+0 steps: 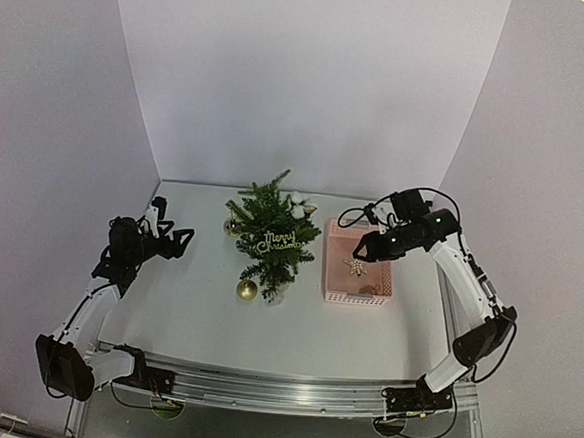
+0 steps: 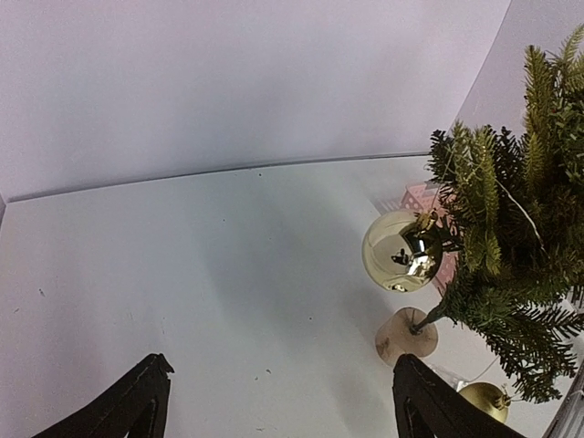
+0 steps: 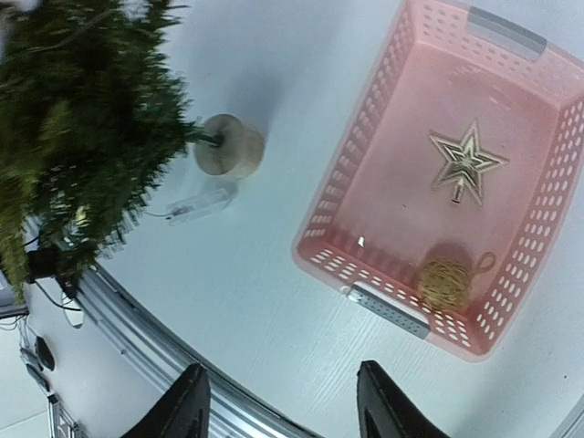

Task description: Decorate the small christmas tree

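The small christmas tree (image 1: 271, 233) stands mid-table on a pale base (image 2: 406, 336), with a gold "Merry Christmas" sign (image 1: 277, 244), a shiny gold ball (image 1: 247, 289) and white ornaments on it. The pink basket (image 1: 360, 271) to its right holds a gold star (image 3: 466, 162) and a gold glitter ball (image 3: 444, 282). My left gripper (image 1: 177, 239) is open and empty, left of the tree. My right gripper (image 1: 364, 252) is open and empty, above the basket's left side.
A second gold ball (image 2: 484, 398) hangs low on the tree. A clear battery pack (image 3: 199, 203) with a thin wire lies by the tree base. White walls enclose the table on three sides. A metal rail (image 1: 280, 389) runs along the near edge.
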Motion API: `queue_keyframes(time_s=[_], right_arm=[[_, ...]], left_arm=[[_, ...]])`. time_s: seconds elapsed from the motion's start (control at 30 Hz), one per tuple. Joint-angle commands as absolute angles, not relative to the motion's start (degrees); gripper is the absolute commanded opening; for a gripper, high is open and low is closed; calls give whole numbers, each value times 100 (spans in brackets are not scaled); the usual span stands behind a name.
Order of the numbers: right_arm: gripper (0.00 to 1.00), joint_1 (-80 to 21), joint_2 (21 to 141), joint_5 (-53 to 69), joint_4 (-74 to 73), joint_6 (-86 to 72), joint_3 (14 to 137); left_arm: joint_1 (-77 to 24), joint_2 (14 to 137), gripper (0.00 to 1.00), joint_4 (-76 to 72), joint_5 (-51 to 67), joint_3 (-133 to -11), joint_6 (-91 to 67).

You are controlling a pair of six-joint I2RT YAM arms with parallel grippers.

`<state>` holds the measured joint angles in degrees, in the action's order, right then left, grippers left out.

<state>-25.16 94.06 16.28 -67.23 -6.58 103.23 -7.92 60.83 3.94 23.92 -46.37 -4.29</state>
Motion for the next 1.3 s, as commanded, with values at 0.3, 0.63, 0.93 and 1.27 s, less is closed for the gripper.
queue_keyframes(time_s=[0.3, 0.63, 0.93, 1.27], right_arm=[[57, -2244, 11110, 619, -6936, -1422, 10323], [71, -2280, 12029, 885, -7244, -1520, 10641], [72, -2282, 12484, 781, -7229, -1590, 10519], [71, -2292, 12442, 738, -7206, -1604, 10180]], left_arm=[[-789, 5951, 84, 362, 2703, -4751, -348], [-791, 6054, 84, 333, 2666, -4759, -254], [-791, 6055, 84, 371, 2598, -4771, -178], [-786, 6117, 84, 257, 2627, -4719, -193]])
